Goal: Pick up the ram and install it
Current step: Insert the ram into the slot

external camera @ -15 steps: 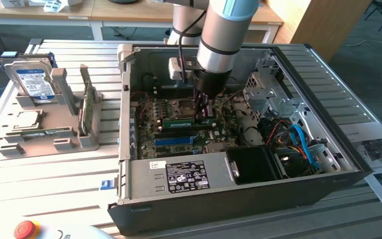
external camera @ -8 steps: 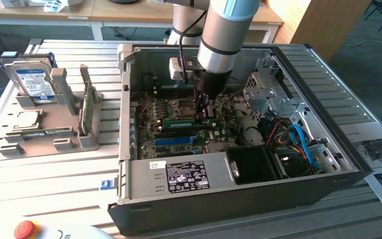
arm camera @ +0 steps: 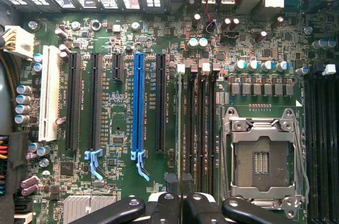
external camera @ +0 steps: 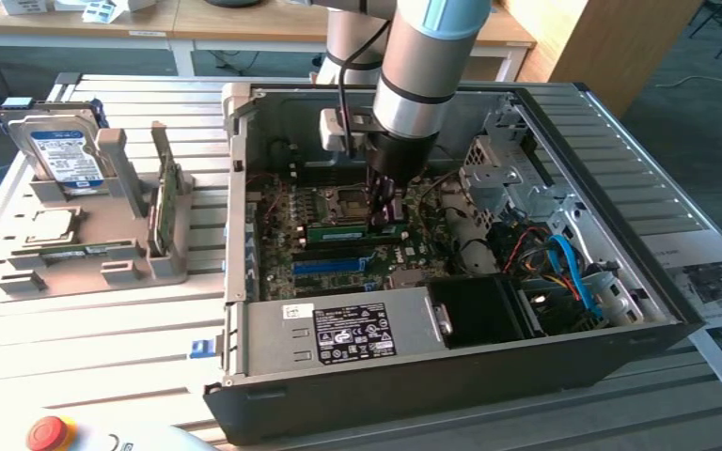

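Open computer case [external camera: 487,371] on the slatted tabletop [external camera: 86,329], with the arm reaching down into it. The tool [external camera: 387,218] has its fingers drawn narrow and closed on the ram [external camera: 336,229], a thin green stick standing on edge at the memory slots just beside the processor socket [external camera: 342,199]; whether the stick is seated in a slot cannot be told. In the wrist view the tool's [arm camera: 179,184] black fingertips sit nearly together above the dark memory slots [arm camera: 198,128], between the blue slot strip [arm camera: 139,102] and the socket [arm camera: 263,158].
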